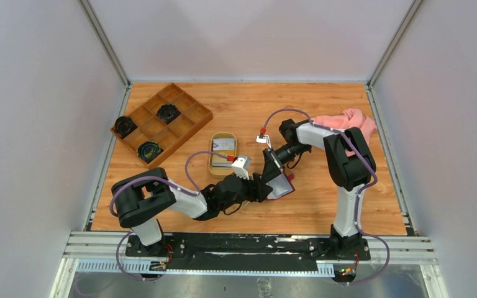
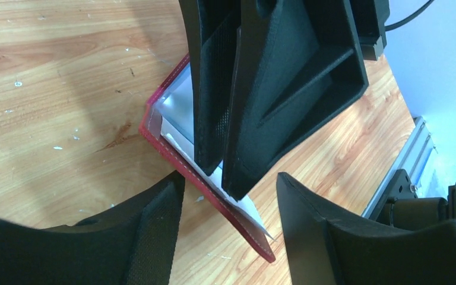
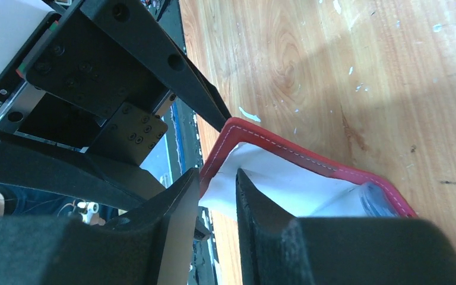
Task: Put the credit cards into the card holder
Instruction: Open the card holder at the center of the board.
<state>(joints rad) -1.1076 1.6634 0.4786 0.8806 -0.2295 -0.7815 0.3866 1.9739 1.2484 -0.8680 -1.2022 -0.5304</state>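
Note:
The dark red card holder (image 1: 284,184) lies partly open on the table, inside facing up, mid-front. My right gripper (image 1: 275,166) reaches down into it; its fingers (image 2: 273,89) are at the holder's own white inner sleeves. In the right wrist view the gripper (image 3: 218,175) shows a narrow gap with the white sleeves and red rim (image 3: 285,148) just past its tips. My left gripper (image 2: 230,178) is open wide around the holder's lower edge, touching nothing. Credit cards (image 1: 223,147) lie in the oval tray.
The oval tan tray (image 1: 222,133) sits to the left of the holder and a bit behind it. A brown compartmented box (image 1: 183,127) with three dark round discs stands at the back left. A pink cloth (image 1: 348,121) lies at the back right, behind the right arm. The two grippers are very close together.

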